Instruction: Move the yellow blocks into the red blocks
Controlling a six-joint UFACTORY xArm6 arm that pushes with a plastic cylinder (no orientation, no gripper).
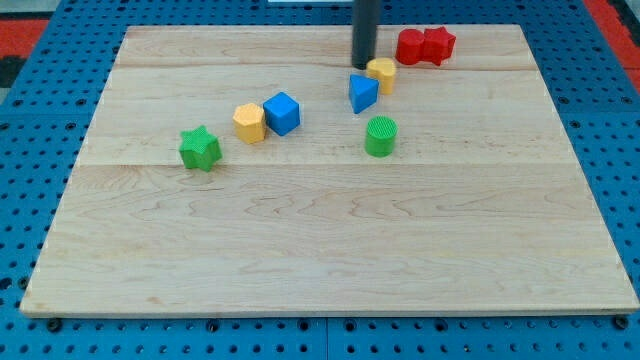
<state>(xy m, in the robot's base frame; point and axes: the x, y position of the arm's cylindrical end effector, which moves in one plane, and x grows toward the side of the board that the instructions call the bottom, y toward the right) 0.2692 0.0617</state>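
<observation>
While the dark rod comes down from the view's top, my tip (pixel 362 65) rests on the wooden board (pixel 330 260) just at the left of a small yellow block (pixel 382 73), so close that I cannot tell if they touch or not. The rod has no jaws, so it holds nothing; it only stands beside this block. Below and to the left of this yellow block, and touching it or almost, sits a blue block (pixel 362 93) with a wedge-like shape. The two red blocks (pixel 424 45) lie side by side, touching each other, near the board's top edge, a little to the right and above the yellow block, with a small gap between them. The second yellow block (pixel 249 123), which looks hexagonal, is well apart to the left, and it touches a blue cube (pixel 282 113) on its right side. A green star-shaped block (pixel 200 148) stands further left, and a green cylinder (pixel 380 136) stands below the blue wedge.
</observation>
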